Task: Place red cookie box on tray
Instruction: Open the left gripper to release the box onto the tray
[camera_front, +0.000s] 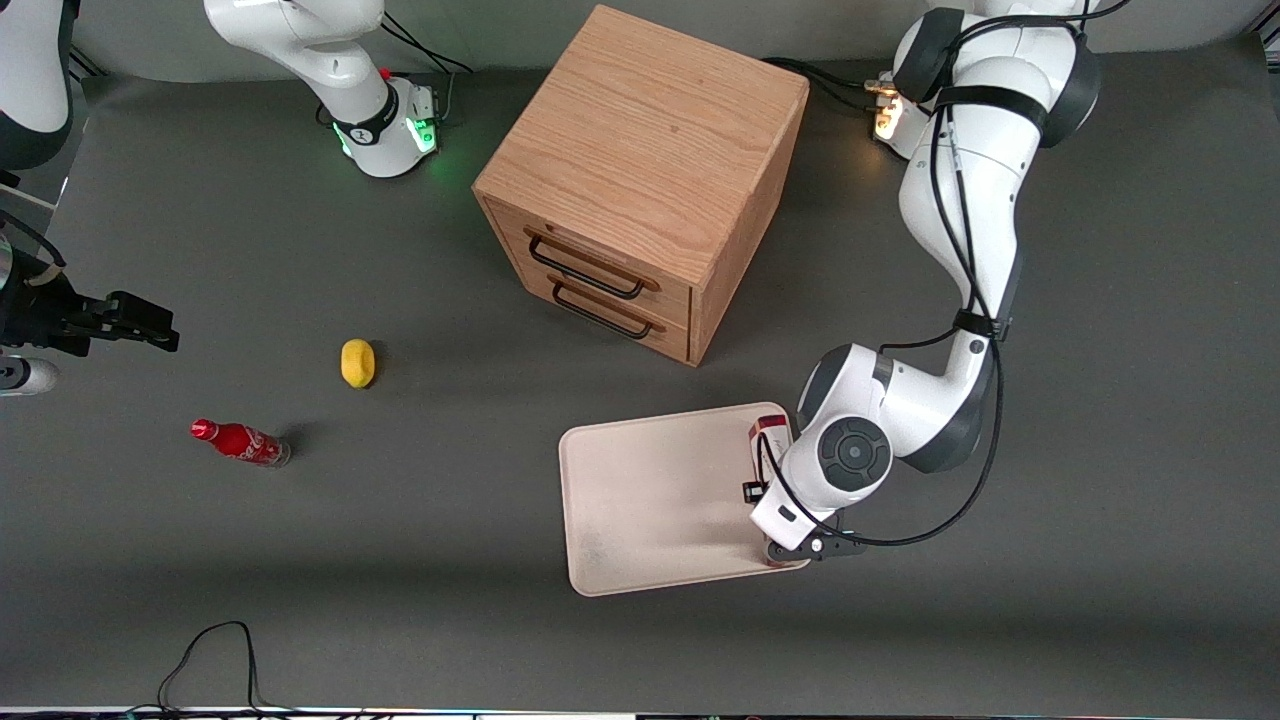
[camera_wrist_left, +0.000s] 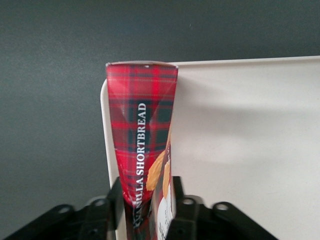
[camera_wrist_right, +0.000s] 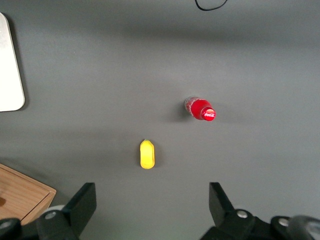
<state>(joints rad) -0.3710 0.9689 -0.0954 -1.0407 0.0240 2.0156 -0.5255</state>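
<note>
Gripper (camera_wrist_left: 150, 207) was clamped on the box (camera_wrist_left: 142, 145), holding it along the tray (camera_front: 650, 500) edge at the working arm's end.

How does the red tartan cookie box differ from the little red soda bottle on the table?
The red tartan cardboard cookie box is long and flat-sided; the small red soda bottle is round.

The box is clamped in the gripper over the cream tray's edge; the bottle sits free on the dark table, toward the parked arm's end.

Both are red.
</note>
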